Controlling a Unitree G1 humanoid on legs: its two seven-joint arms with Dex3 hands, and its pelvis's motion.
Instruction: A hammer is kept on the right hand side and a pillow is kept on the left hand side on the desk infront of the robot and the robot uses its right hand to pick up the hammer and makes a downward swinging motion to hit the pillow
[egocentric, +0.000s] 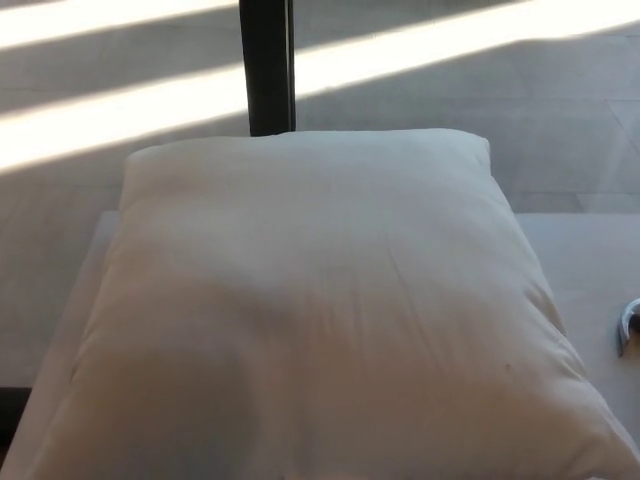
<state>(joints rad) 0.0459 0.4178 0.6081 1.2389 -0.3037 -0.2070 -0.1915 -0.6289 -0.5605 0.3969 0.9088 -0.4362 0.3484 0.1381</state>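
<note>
One view only, from the head: neither hand is showing, so finger state cannot be told. Cream pillow (320, 310) is lying soft and plump, filling the pale bench (590, 260). Hammer (628, 326) is peeking in at right edge, only a curved metal part visible; likely heavy, rigid, best gripped by its unseen handle.

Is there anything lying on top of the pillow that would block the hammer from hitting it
Nothing visible does. The pillow lies bare on the desk. Only a metal sliver of the hammer shows at the right edge; neither hand is in view.
</note>
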